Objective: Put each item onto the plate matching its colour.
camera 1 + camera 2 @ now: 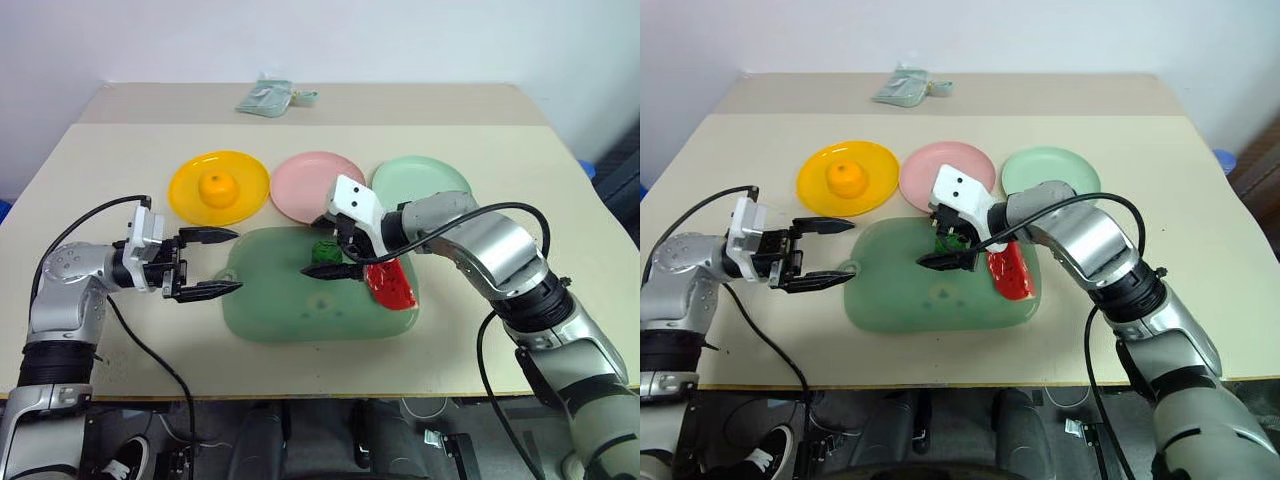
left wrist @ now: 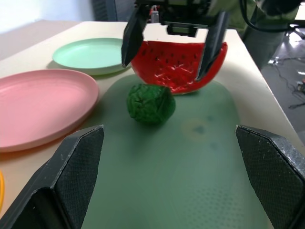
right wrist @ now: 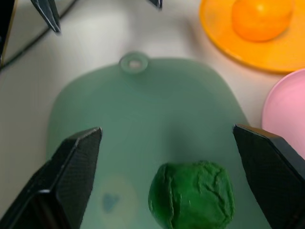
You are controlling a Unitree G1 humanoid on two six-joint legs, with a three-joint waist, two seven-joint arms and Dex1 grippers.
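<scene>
The knobbly dark-green ball (image 1: 325, 249) lies on the large green mat (image 1: 280, 310), between the spread fingers of the right gripper (image 1: 333, 252), which hangs over it without closing on it, and the red watermelon wedge (image 1: 391, 285) lies just behind that gripper on the mat's edge (rind side inward). Beyond the right gripper stand the pink plate (image 1: 305, 185) and the pale mint plate (image 1: 425, 178), both bare, while the orange fruit (image 1: 215, 187) sits on the yellow plate (image 1: 245, 180). That yellow plate lies just beyond the left gripper (image 1: 210, 262), whose fingers are also spread wide and hold nothing, at the mat's near-left edge and pointing toward the ball.
</scene>
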